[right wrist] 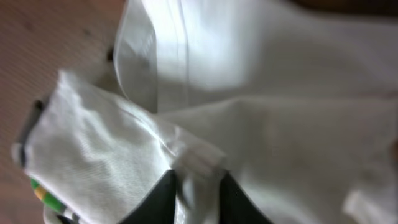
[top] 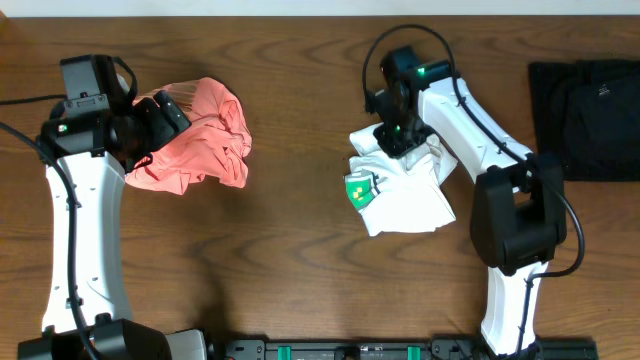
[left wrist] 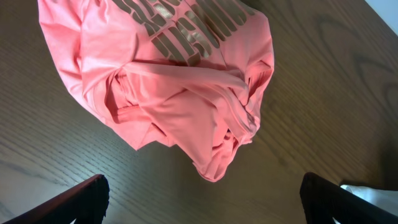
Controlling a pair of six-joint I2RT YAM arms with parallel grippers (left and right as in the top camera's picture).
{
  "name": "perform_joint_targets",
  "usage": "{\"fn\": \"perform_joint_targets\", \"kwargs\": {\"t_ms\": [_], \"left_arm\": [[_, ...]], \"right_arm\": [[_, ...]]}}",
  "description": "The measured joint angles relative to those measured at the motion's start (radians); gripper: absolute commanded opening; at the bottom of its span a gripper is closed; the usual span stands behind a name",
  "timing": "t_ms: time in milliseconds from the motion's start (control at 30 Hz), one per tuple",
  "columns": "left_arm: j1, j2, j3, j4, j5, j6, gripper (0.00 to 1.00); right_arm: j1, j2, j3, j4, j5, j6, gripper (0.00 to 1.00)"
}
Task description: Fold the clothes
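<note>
A crumpled coral-pink shirt [top: 195, 135] with pale lettering [left wrist: 186, 25] lies on the table at the left. My left gripper [top: 160, 118] hovers at its left edge, open and empty; in the left wrist view its fingertips [left wrist: 93, 196] stand wide apart below the shirt [left wrist: 174, 93]. A white T-shirt [top: 405, 195] with a small green print [top: 357, 188] lies bunched right of centre. My right gripper [top: 395, 140] sits on its top edge, shut on a fold of white fabric [right wrist: 199, 162] that runs between its dark fingers [right wrist: 161, 199].
A black folded garment [top: 585, 115] lies at the far right edge. Bare brown wooden table [top: 300, 250] stretches between the two shirts and along the front. The arm bases stand at the front edge.
</note>
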Motion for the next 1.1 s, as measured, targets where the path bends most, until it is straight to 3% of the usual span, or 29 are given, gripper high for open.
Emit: {"fn": "perform_joint_targets", "kwargs": {"t_ms": [67,600,1100], "left_arm": [[0.000,0.000,0.000,-0.003,0.000,0.000,0.98],[0.000,0.000,0.000,-0.007,0.000,0.004,0.98],[0.000,0.000,0.000,0.000,0.000,0.015,0.98]], "right_arm": [[0.000,0.000,0.023,-0.003,-0.013,-0.006,0.01],[0.018,-0.002,0.073,-0.317,-0.119,-0.027,0.01],[0.104,-0.143,0.068,-0.454,-0.159,-0.026,0.01]]}}
